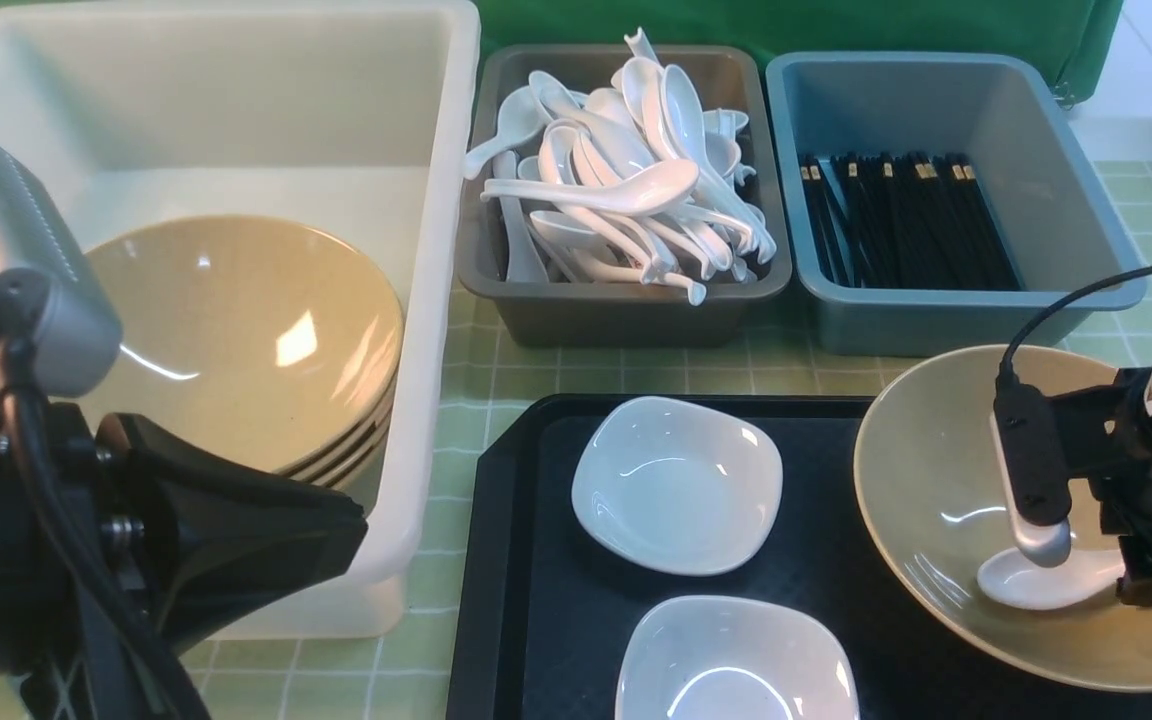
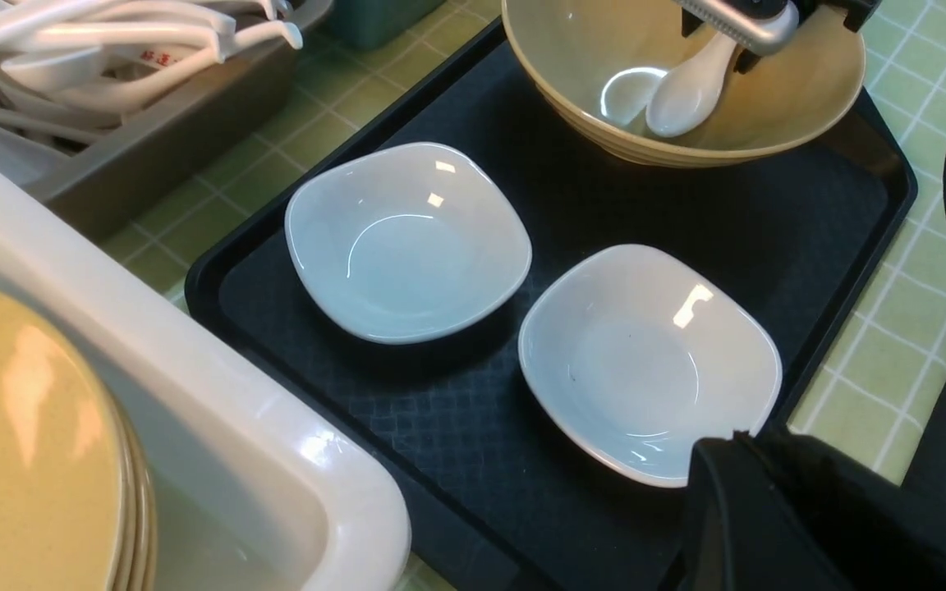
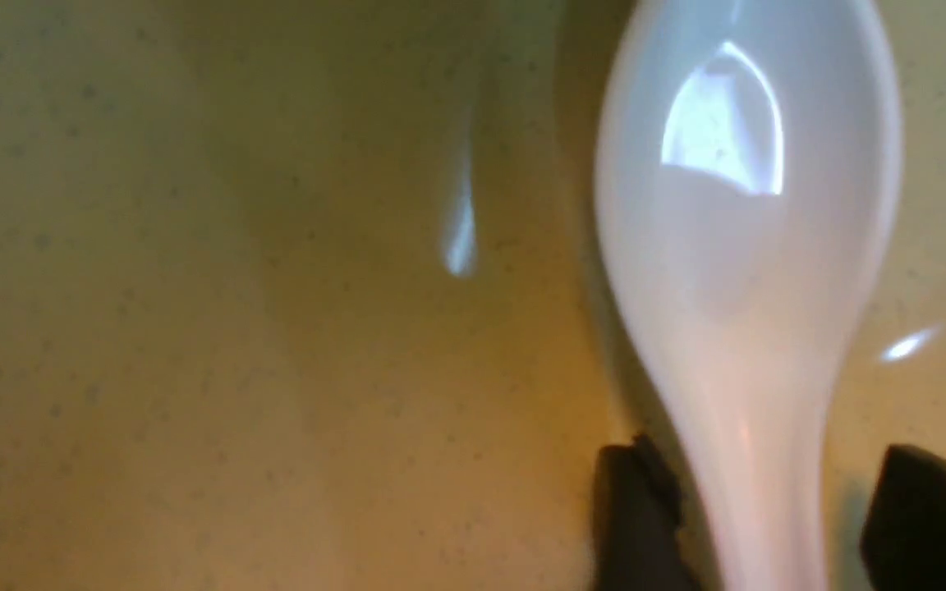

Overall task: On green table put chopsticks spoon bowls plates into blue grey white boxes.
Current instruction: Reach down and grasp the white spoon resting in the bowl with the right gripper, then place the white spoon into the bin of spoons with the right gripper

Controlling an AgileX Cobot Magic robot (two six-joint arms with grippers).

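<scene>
Item: spoon (image 3: 744, 246), lain in bowl (image 3: 276, 328); handle set between part-open jaws of right gripper (image 3: 760, 501), gap seen at one finger; handle end cut off. Also: left gripper (image 1: 341, 530), closed, empty.

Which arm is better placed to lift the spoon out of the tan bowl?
Right: the right gripper straddles the spoon in the bowl; the left gripper sits shut by the white box.

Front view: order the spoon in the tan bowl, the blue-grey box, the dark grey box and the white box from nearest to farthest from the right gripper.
1. spoon: straddled by the right gripper, inside the bowl at the right.
2. blue-grey box: behind the bowl, back right.
3. dark grey box: back centre.
4. white box: far left.
</scene>
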